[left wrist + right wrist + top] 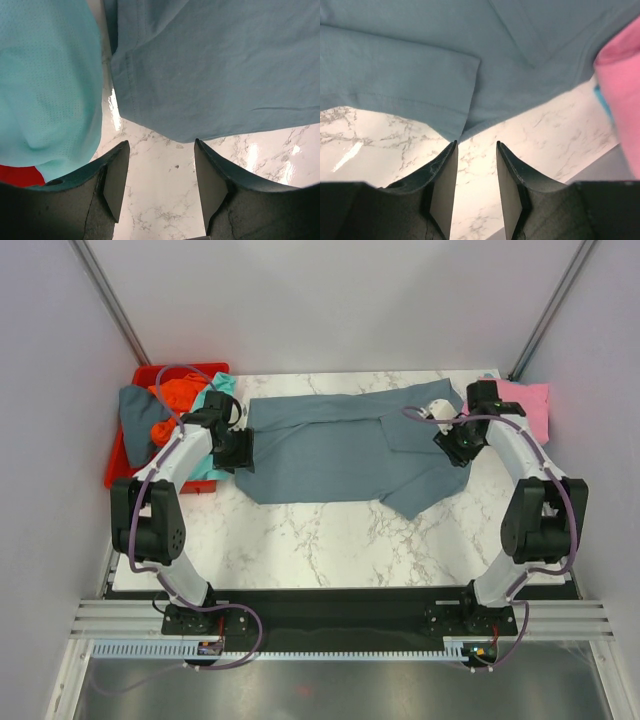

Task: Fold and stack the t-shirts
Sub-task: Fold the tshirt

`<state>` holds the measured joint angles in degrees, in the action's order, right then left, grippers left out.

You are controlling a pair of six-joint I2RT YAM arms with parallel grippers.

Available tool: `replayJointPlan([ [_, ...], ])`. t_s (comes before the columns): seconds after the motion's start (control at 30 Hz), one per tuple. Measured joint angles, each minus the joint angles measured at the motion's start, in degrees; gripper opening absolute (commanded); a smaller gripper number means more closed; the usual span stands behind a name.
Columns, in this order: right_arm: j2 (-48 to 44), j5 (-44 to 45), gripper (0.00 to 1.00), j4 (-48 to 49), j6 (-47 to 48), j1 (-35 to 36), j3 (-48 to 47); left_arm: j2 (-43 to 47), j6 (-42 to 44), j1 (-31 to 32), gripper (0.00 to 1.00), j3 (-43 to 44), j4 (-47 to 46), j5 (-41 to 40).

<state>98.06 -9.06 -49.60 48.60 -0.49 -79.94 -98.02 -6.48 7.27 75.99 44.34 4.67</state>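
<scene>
left tool (161,165) and right tool (476,160) both stand open and empty just off opposite ends of the grey shirt (330,450), spread flat on the counter (330,540), long axis running arm to arm.

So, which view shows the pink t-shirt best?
The top external view: most of the pink t-shirt shows, at far right. The right wrist view catches only a blurred edge; the left wrist view shows none of it.

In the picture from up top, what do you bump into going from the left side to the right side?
First the red plastic bin → left robot hand → big blue-grey cloth t-shirt → right robot hand → pink cloth t-shirt.
</scene>
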Motion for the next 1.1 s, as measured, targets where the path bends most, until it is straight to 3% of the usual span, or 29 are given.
replayJointPlan([
  [0.17,2.95,-6.78,0.40,-5.07,-3.85,-8.50,-1.49,0.22,0.00,0.00,0.62,-0.26,0.00,0.00],
  [0.37,12.96,-14.62,0.36,-11.52,-7.30,-15.06,-3.80,0.22,0.02,0.00,0.62,-0.26,-0.02,0.00],
  [0.7,17.20,-21.84,0.36,-16.39,-8.61,-15.61,-10.71,0.22,0.02,0.00,0.62,-0.26,-0.02,0.00],
  [1.1,20.90,-23.41,0.35,-17.70,-9.44,-15.98,-11.65,0.15,0.02,0.26,0.63,-0.26,-0.09,0.11],
])
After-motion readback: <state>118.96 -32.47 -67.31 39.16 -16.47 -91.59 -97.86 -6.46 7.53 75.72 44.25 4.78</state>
